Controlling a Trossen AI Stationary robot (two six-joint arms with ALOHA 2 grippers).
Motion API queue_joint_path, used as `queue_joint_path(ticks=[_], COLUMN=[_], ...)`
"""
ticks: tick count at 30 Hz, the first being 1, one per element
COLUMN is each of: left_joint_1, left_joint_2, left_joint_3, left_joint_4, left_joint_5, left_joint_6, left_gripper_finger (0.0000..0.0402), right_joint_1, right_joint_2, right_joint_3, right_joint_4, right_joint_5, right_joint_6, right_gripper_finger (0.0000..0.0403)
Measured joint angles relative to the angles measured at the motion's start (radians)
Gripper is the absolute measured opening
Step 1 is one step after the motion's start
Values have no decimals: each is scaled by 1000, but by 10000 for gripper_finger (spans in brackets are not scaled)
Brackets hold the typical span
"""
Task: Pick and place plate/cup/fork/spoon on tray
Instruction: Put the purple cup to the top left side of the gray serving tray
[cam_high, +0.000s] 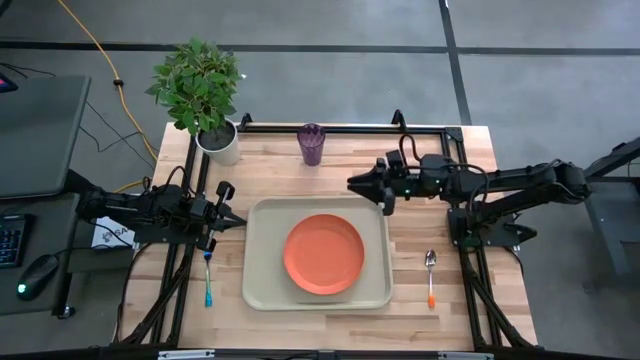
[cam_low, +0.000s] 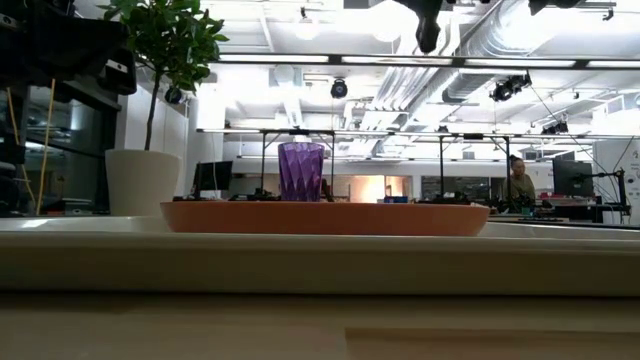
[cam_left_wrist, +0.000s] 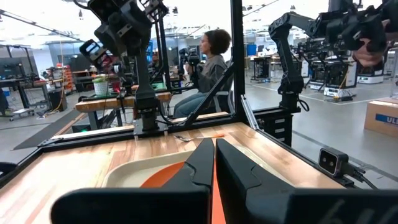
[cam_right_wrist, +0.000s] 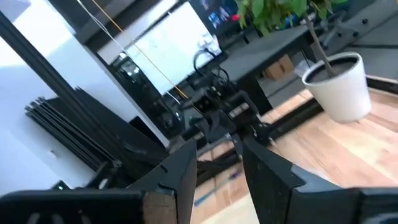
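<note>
Wooden table (cam_high: 270, 180) holds tray (cam_high: 262, 290) with plate (cam_high: 323, 254) on it; right gripper (cam_high: 356, 183), empty and half-open, should open wider over cup (cam_high: 311, 143), descending straight; left gripper (cam_high: 238, 221) waits closed.

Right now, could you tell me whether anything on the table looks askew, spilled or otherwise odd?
Nothing stands out. The plate lies flat in the tray, the cup stands upright at the far edge, and the fork and spoon lie straight on either side of the tray.
</note>
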Motion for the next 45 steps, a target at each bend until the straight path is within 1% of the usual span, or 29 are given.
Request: queue_joint_path(ticks=[9, 13, 20, 24, 29, 31, 35, 38, 43, 45], left_joint_1=[0, 0, 0, -1, 0, 0, 0, 0, 0, 0], left_joint_2=[0, 0, 0, 0, 0, 0, 0, 0, 0, 0], left_joint_3=[0, 0, 0, 0, 0, 0, 0, 0, 0, 7], left_joint_4=[0, 0, 0, 19, 95, 118, 172, 264, 457, 480], left_joint_5=[0, 0, 0, 2, 2, 2, 1, -18, -136, -184], left_joint_6=[0, 0, -1, -102, -380, -449, -449, -486, -513, -501], left_gripper_finger=[0, 0, 0, 0, 0, 0, 0, 0, 1, 3], right_joint_1=[0, 0, 0, 0, 0, 0, 0, 0, 0, 0], right_joint_2=[0, 0, -2, -3, -3, -3, -3, -3, -3, -3], right_joint_3=[0, 0, 0, 0, 0, 0, 0, 0, 0, 0], right_joint_4=[13, 13, 12, 13, 13, 13, 14, 14, 14, 14], right_joint_5=[-10, -50, -136, -139, -138, -138, -127, -116, -112, -112], right_joint_6=[-1, -33, -24, -24, -23, -23, -6, 2, 1, 1], right_gripper_finger=[122, 122, 122, 122, 122, 122, 122, 122, 122, 122])
